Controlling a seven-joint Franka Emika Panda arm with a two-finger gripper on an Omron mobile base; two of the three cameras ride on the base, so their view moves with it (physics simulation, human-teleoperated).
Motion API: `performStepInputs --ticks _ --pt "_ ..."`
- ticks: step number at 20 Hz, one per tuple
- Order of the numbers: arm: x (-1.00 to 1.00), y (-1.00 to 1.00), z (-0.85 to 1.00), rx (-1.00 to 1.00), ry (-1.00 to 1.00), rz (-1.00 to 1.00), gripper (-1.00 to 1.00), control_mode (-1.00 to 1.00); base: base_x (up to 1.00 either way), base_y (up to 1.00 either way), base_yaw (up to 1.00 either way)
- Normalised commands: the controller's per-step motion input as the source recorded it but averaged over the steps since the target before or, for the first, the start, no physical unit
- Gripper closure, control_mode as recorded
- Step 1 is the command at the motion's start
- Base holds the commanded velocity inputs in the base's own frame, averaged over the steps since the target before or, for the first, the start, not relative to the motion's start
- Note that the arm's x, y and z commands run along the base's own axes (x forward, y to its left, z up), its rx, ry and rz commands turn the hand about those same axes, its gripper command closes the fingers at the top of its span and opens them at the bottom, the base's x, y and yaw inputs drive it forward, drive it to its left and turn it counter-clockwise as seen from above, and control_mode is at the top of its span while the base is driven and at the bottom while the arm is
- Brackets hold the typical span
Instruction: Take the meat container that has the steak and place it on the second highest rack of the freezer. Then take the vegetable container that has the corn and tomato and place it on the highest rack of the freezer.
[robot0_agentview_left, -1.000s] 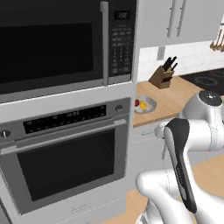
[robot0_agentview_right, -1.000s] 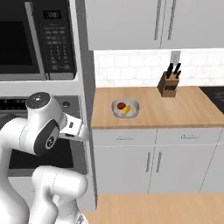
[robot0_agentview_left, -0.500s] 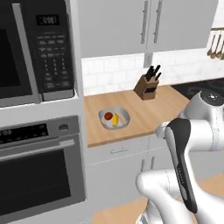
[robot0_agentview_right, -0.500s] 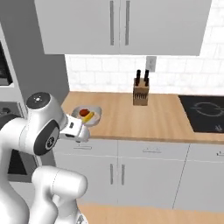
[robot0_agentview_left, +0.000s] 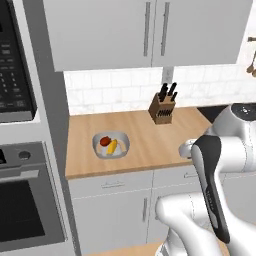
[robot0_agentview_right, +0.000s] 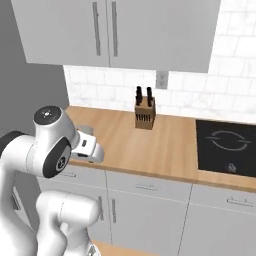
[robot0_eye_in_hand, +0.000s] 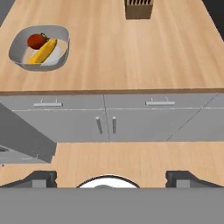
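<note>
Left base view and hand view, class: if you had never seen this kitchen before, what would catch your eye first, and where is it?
A shallow grey container stands out on the pale wooden counter, holding a round red tomato beside a yellow corn cob. Further back, against the white tiled wall, stands a brown wooden knife block with dark handles. The big white robot arm rises in the foreground, its claw open.

A white arm (robot0_agentview_right: 50, 150) rises at lower left before a wooden bench (robot0_agentview_right: 165, 145). A knife block (robot0_agentview_right: 144, 114) stands near the tiled wall (robot0_agentview_right: 225, 100), under a socket (robot0_agentview_right: 161, 79). A black cooktop (robot0_agentview_right: 226, 145) lies at right. Grey cupboards (robot0_agentview_right: 115, 30) with bar handles hang above; grey cabinets (robot0_agentview_right: 150, 205) sit below the bench.
</note>
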Motion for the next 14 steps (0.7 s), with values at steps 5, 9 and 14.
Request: performStepInputs --ticks 5,9,14 --pt "0.0 0.0 0.0 0.0 0.0 0.0 -1.0 1.0 0.01 0.61 0.16" --pt "0.0 0.0 0.0 0.0 0.0 0.0 -1.0 1.0 0.15 0.16 0.27" --pt "0.0 0.0 0.0 0.0 0.0 0.0 -1.0 1.0 0.56 0.0 0.11"
